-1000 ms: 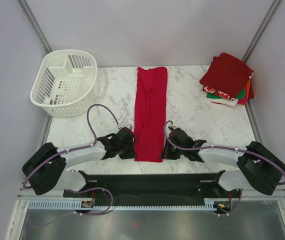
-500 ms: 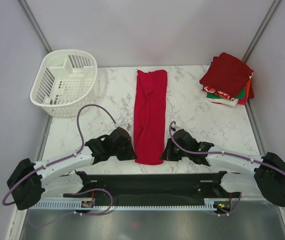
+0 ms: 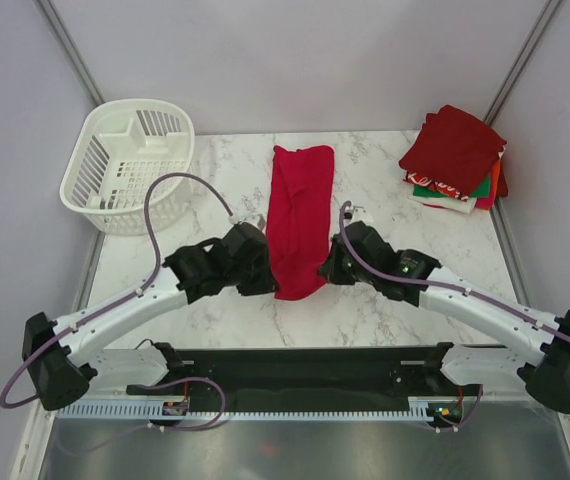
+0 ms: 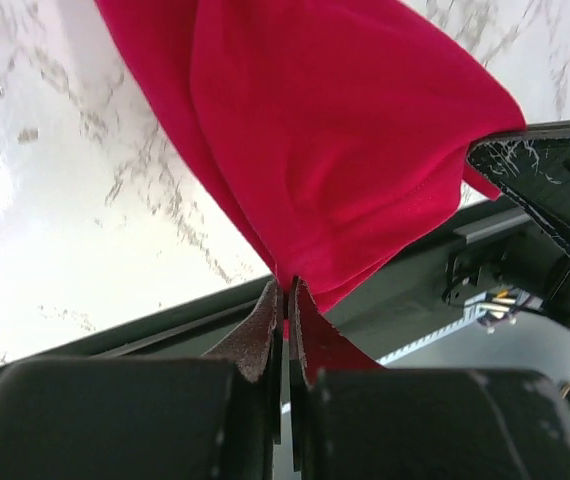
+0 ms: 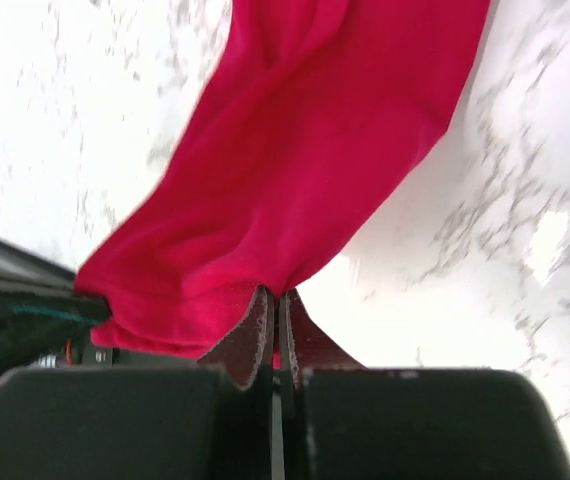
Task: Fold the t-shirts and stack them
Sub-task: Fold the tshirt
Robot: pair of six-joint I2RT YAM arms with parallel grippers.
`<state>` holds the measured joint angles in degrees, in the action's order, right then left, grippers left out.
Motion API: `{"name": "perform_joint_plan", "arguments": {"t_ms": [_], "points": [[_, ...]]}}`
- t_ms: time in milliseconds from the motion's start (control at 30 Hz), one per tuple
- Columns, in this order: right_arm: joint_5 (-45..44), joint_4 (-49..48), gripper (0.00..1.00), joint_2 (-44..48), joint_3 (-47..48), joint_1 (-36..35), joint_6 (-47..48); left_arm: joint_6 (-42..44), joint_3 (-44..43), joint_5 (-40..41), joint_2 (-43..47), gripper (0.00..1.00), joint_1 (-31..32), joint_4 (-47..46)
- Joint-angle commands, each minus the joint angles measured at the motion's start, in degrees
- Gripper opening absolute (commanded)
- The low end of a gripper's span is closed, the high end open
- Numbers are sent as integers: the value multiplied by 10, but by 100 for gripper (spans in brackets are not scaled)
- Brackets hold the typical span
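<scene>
The t-shirt [image 3: 298, 215] is plain bright red all over. The table [image 3: 405, 250] is white with thin grey marble lines. The basket [image 3: 128, 165] is white. The top folded shirt [image 3: 455, 145] is dark red. The shirts under it [image 3: 450, 195] show green, white and orange. The left arm [image 3: 125, 312] is white.

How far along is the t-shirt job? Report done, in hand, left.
Done: a stack of folded t-shirts sits far right on the table, dark red on top. In hand: the bright red t-shirt, a long narrow strip, with the left gripper and right gripper shut on its near corners. Left: fold it across, then add it to the stack.
</scene>
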<state>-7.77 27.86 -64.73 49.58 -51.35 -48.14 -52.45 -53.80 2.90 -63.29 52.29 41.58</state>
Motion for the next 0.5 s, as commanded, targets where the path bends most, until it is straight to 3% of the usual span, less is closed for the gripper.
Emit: {"name": "perform_joint_plan", "arguments": {"t_ms": [0, 200, 467], "points": [[-75, 57, 0, -47, 69, 33, 63, 43, -77, 36, -54, 2, -21, 43], [-45, 51, 0, -130, 145, 108, 117, 107, -151, 19, -157, 2, -103, 45], [-19, 47, 0, -238, 239, 153, 148, 227, -285, -14, -309, 2, -190, 45]]}}
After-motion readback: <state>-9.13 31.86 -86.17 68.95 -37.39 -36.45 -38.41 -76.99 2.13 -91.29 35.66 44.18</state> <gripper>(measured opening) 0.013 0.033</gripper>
